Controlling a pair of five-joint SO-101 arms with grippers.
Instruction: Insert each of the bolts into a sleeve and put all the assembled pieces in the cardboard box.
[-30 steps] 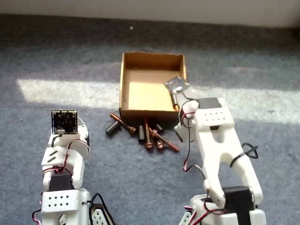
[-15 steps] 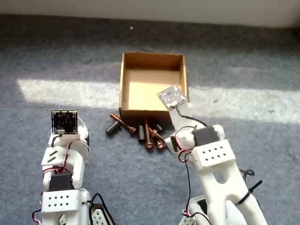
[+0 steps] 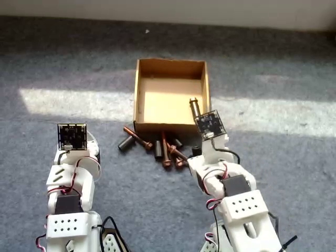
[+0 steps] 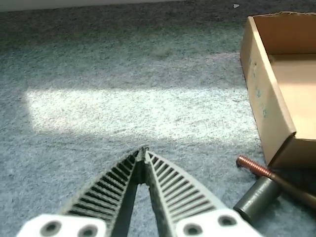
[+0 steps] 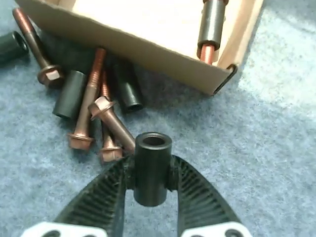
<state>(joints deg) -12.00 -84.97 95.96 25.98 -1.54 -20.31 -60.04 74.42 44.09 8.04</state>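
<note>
My right gripper [image 5: 150, 170] is shut on a black sleeve [image 5: 152, 185], held just short of the pile, with the sleeve's open end facing up. Several copper bolts [image 5: 89, 106] and black sleeves [image 5: 69, 94] lie mixed on the carpet against the cardboard box [image 3: 137, 94]. One bolt-in-sleeve piece [image 3: 194, 107] lies inside the box along its right wall. From above, the right gripper [image 3: 197, 152] sits at the pile's right end. My left gripper [image 4: 143, 153] is shut and holds nothing. It hovers over bare carpet left of the box, near a bolt [image 4: 256, 168] and a sleeve [image 4: 256, 200].
Grey carpet covers the whole floor, with a sunlit band across the middle. The left arm [image 3: 71, 168] stands at the near left, well away from the pile. Open carpet lies to the left and right of the box.
The right arm has turned mostly in place at the right end of the pile. The assembled piece now lies in the box. The left arm has not moved.
</note>
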